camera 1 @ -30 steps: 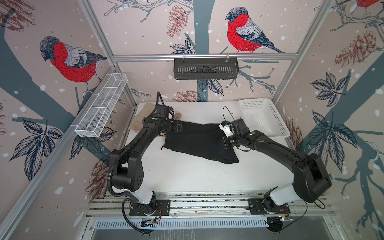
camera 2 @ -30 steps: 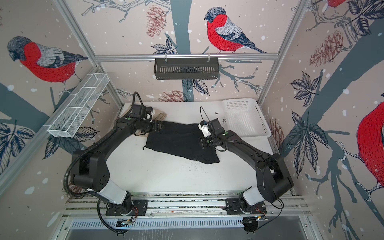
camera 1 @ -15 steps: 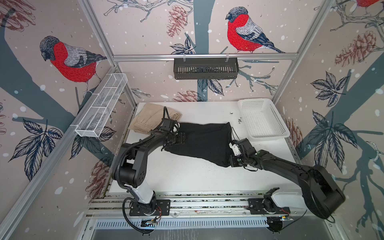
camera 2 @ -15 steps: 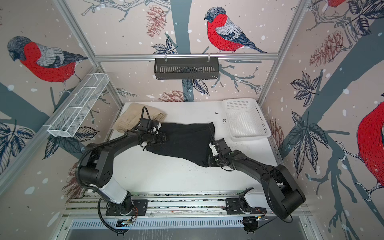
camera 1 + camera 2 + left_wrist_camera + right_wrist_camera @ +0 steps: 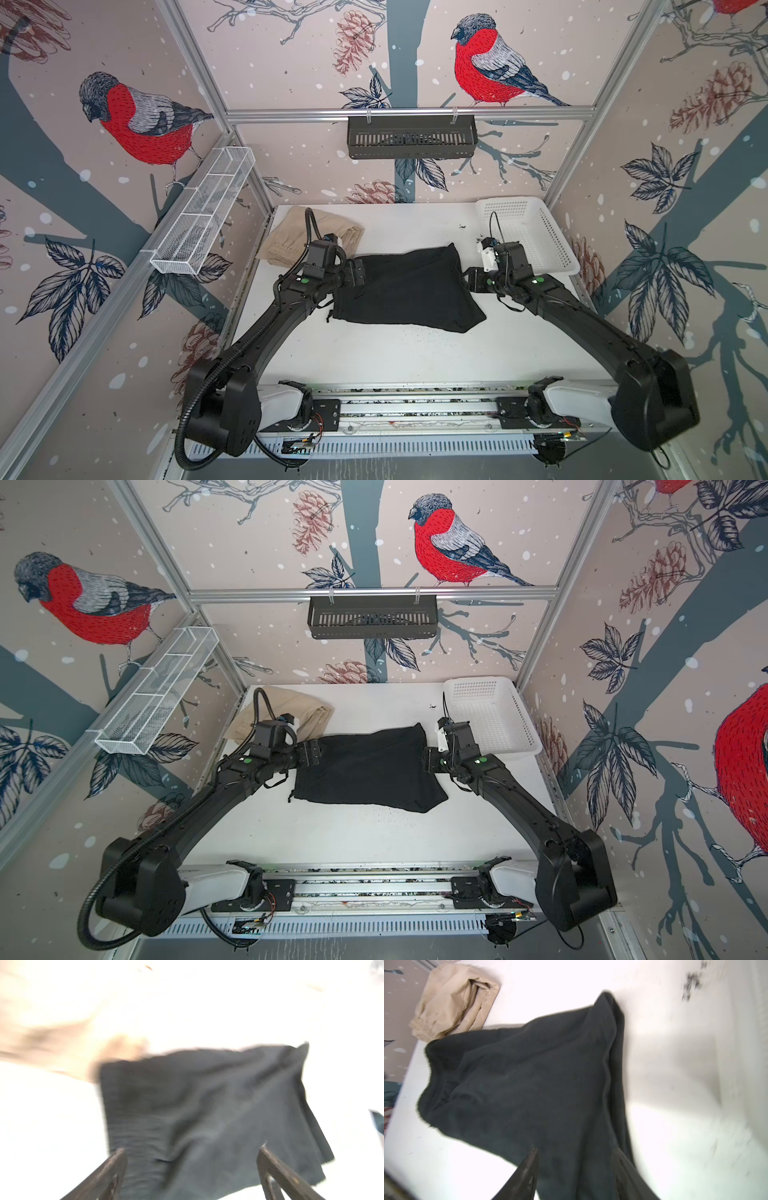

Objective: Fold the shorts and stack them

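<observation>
The black shorts (image 5: pixel 407 291) (image 5: pixel 365 766) lie folded in a rough rectangle mid-table, a drawstring trailing at the front left corner. My left gripper (image 5: pixel 355 272) (image 5: pixel 311 752) sits at their left edge, open wide, with cloth below its fingers in the blurred left wrist view (image 5: pixel 192 1150). At their right edge my right gripper (image 5: pixel 469 280) (image 5: pixel 430 760) has its jaws apart above the cloth (image 5: pixel 574 1149) and grips nothing. The beige shorts (image 5: pixel 299 237) (image 5: pixel 307 710) (image 5: pixel 452 1001) lie folded at the back left corner, touching the black pair's back left corner.
A white perforated basket (image 5: pixel 511 201) (image 5: pixel 478 681) stands at the back right, just behind the right wrist. Dark lint specks dot the white table (image 5: pixel 395 357) in front of the black shorts. A wire shelf (image 5: pixel 199 216) hangs on the left wall.
Both grippers have opened and let go of the black shorts. The cloth now lies flatter and squarer. The right gripper has drawn back a little from the front right corner.
</observation>
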Controlling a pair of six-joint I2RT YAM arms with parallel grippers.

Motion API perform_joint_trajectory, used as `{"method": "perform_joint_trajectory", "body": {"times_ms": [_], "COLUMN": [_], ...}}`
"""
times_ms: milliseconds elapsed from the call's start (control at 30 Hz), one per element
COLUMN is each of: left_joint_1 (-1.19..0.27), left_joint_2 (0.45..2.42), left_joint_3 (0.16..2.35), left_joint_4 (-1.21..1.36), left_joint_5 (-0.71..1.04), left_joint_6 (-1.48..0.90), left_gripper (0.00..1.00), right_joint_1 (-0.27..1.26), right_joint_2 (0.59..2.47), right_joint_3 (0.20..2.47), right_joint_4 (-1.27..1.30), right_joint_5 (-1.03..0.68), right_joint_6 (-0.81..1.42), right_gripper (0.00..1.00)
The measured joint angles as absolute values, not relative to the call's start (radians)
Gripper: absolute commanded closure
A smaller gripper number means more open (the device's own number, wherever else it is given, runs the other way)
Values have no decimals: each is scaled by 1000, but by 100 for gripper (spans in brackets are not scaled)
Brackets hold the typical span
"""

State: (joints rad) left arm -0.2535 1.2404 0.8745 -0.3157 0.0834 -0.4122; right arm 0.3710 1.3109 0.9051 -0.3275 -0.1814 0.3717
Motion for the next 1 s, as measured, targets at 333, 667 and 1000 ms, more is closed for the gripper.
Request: {"method": "perform_joint_trajectory", "body": {"times_ms": [333, 667, 1000], "left_joint_1": [-98, -94, -94], "left_joint_2": [1303, 1459, 1549], "left_joint_3": [765, 840, 873], "left_joint_4": [-177, -87, -59], "left_joint_5": [65, 112, 193], "left_joint_6": [-410, -353, -323], "left_gripper": [3, 4, 56], "right_joint_1": [315, 300, 323], "right_joint_2": [1769, 2023, 2016], "right_joint_3": [1232, 1393, 1423], "right_joint_4": [-251, -201, -191], "right_joint_5": [-159, -228, -262], "right_joint_6": [229, 196, 179], "right_gripper": [35, 74, 98]}}
